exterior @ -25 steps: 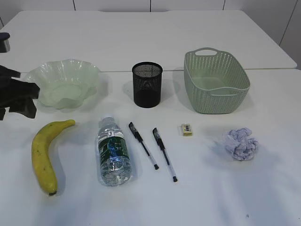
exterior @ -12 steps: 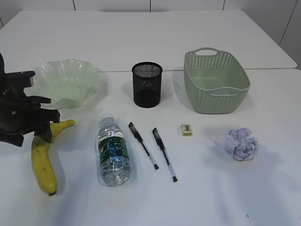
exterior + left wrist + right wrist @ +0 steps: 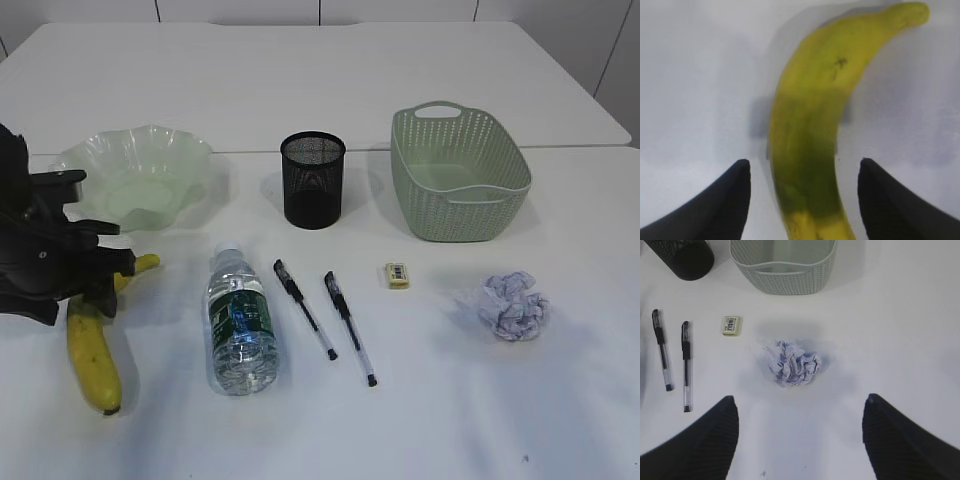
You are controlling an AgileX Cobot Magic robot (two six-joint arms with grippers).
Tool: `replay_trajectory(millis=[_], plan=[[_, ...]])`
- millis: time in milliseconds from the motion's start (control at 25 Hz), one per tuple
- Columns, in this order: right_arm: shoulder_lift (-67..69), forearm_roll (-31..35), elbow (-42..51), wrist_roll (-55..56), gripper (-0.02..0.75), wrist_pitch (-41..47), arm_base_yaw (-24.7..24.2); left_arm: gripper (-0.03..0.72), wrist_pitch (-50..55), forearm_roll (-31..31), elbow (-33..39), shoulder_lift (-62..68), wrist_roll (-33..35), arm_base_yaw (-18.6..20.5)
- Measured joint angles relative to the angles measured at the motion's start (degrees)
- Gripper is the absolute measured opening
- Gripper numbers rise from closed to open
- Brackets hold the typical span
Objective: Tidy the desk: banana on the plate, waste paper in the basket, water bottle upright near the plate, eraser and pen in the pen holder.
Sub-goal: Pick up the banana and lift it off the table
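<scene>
My left claw [image 3: 802,200] hangs low over the banana [image 3: 92,340], its two dark fingers [image 3: 715,205] spread wide, one on each side of the yellow body and not touching it. The banana lies flat on the white tabletop [image 3: 450,420], just in front of the pale green ruffled plate [image 3: 140,175]. My right claw [image 3: 800,440] is also apart, poised above the crumpled waste paper [image 3: 791,363], which sits in front of the green woven basket [image 3: 782,270]. The water bottle [image 3: 240,325] lies on its side to the right of the banana, cap toward the plate. Two pens [image 3: 305,308] lie side by side next to the bottle, and the small eraser [image 3: 397,275] rests just beyond them toward the basket. The black mesh pen holder [image 3: 313,180] stands upright between plate and basket.
</scene>
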Motion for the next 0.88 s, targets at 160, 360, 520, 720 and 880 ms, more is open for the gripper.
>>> replay_trajectory(millis=[160,360,520,720,880], plan=[[0.0,0.0,0.0,0.0,0.571,0.1,0.0,0.479,-0.2,0.0,0.0,1.4,0.0,0.0],[0.0,0.0,0.0,0.0,0.571,0.3,0.0,0.441,-0.3,0.0,0.0,1.9,0.0,0.0],[0.0,0.0,0.0,0.0,0.571,0.5,0.0,0.288,0.0,0.0,0.0,2.1,0.0,0.0],[0.0,0.0,0.0,0.0,0.571,0.5,0.0,0.253,0.4,0.0,-0.1,2.1,-0.1,0.0],[0.0,-0.1,0.0,-0.1,0.571,0.5,0.0,0.253,2.3,0.0,-0.1,1.1,-0.1,0.0]])
